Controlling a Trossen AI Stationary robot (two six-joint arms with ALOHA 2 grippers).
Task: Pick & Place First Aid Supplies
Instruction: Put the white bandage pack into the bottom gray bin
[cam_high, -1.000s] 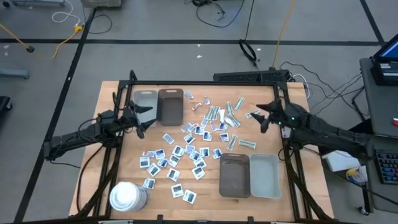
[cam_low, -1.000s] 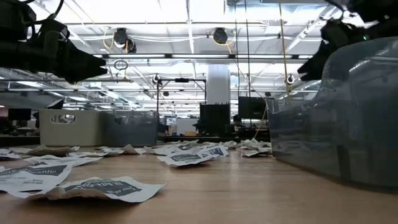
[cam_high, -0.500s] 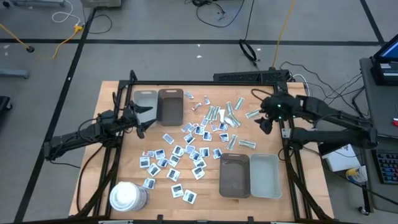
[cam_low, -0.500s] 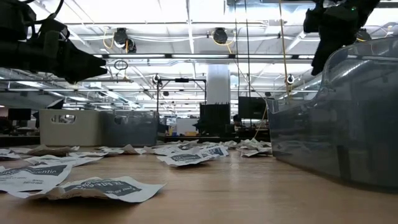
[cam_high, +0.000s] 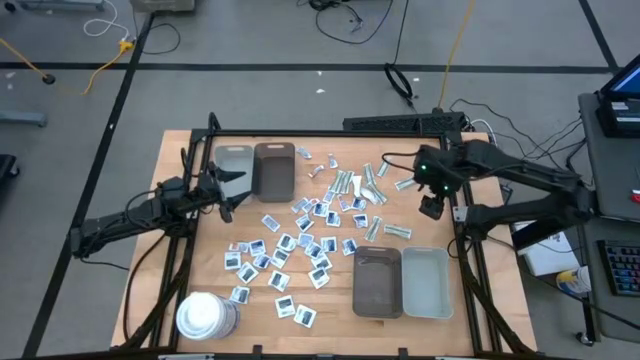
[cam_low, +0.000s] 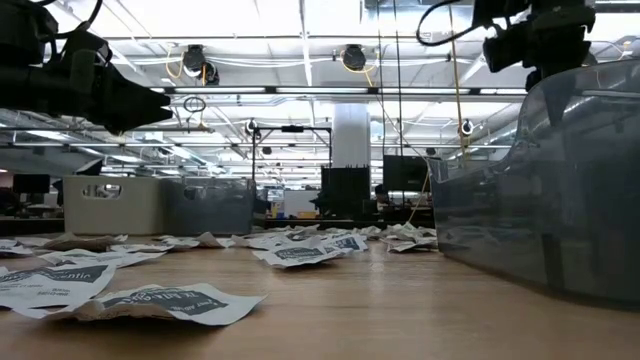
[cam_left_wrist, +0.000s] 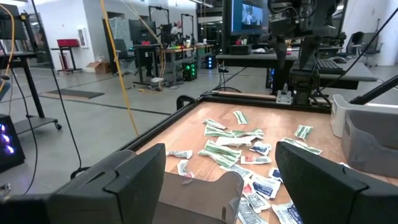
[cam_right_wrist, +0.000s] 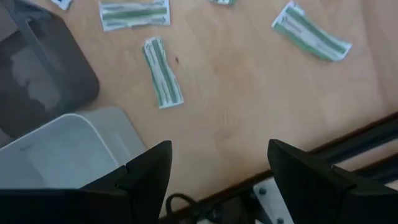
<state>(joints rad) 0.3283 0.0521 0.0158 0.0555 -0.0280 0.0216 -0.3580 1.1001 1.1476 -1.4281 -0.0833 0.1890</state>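
The first aid supplies (cam_high: 315, 230) lie scattered flat over the middle of the wooden table: small white packets with dark-blue print toward the near side and pale green-striped strips (cam_high: 360, 185) toward the far side. My left gripper (cam_high: 232, 193) hovers level at the table's left, open, facing the pile (cam_left_wrist: 236, 146). My right gripper (cam_high: 431, 208) hangs high over the table's right side, pointing down, open. The strips (cam_right_wrist: 163, 79) lie below it and nothing is between its fingers.
A grey tray (cam_high: 233, 165) and a brown tray (cam_high: 274, 170) stand at the far left. A brown tray (cam_high: 377, 282) and a grey tray (cam_high: 426, 283) stand at the near right. A large white cylinder (cam_high: 205, 316) stands at the near left corner. A black frame edges the table.
My right gripper has tipped from lying level, pointing toward the table's left, to pointing almost straight down, staying over the table's right side. Its fingers have stayed open. The supplies have kept their places.
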